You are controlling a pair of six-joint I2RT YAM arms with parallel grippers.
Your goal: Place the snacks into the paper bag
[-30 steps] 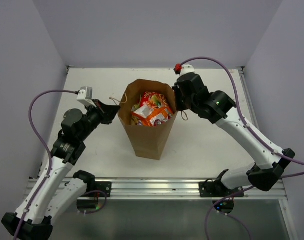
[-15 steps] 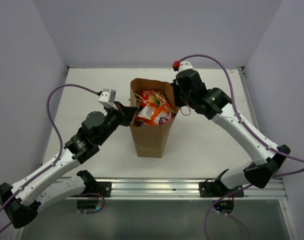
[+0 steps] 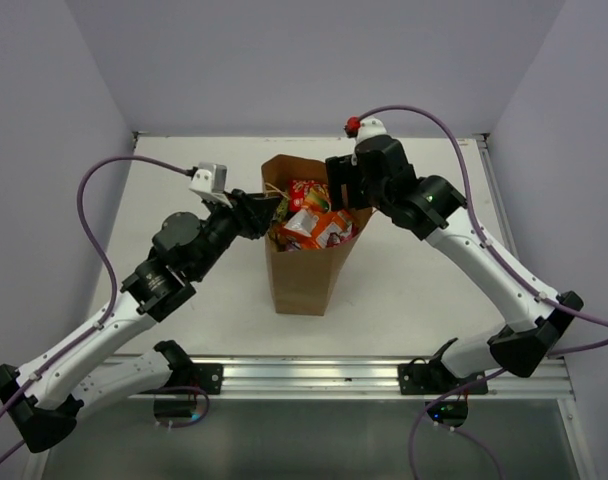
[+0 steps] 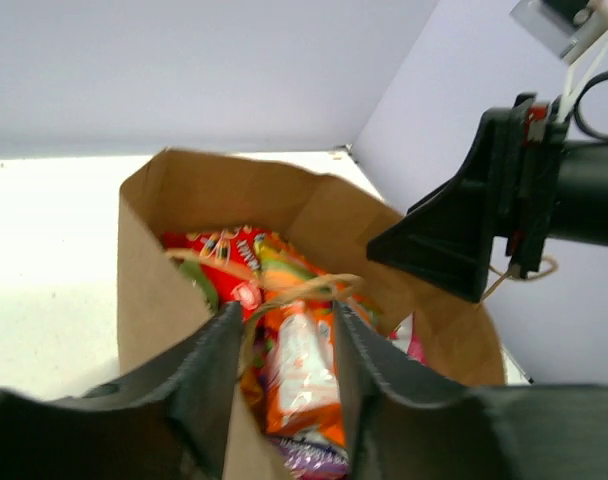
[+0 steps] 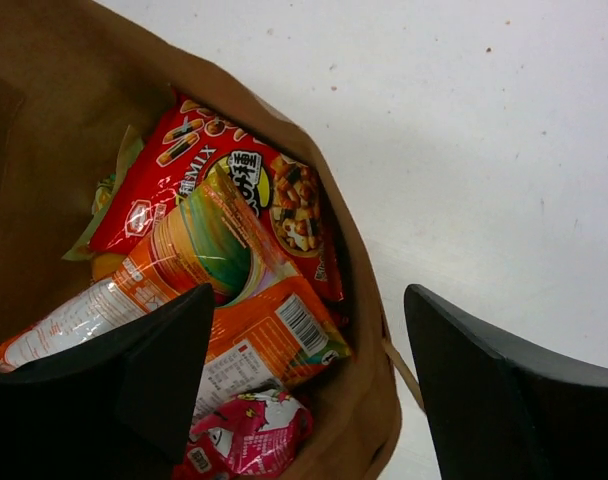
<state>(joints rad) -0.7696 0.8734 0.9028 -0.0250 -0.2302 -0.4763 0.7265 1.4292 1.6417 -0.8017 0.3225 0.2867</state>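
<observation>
Snacks (image 5: 234, 270) sit packed in the upright paper bag (image 3: 304, 275) mid-table (image 3: 184, 200), with an arm at each side of its mouth.
Left arm bends up from the near edge, left gripper (image 3: 262, 208) at the bag's left rim; right arm arches round, right gripper (image 3: 344, 185) at the far-right rim. Left wrist view alone shows its fingers parted, the twisted handle (image 4: 304, 288) loose in the gap. Right wrist view alone shows fingers spread wide astride the rim, gripping nothing; red, orange and pink packets below.
</observation>
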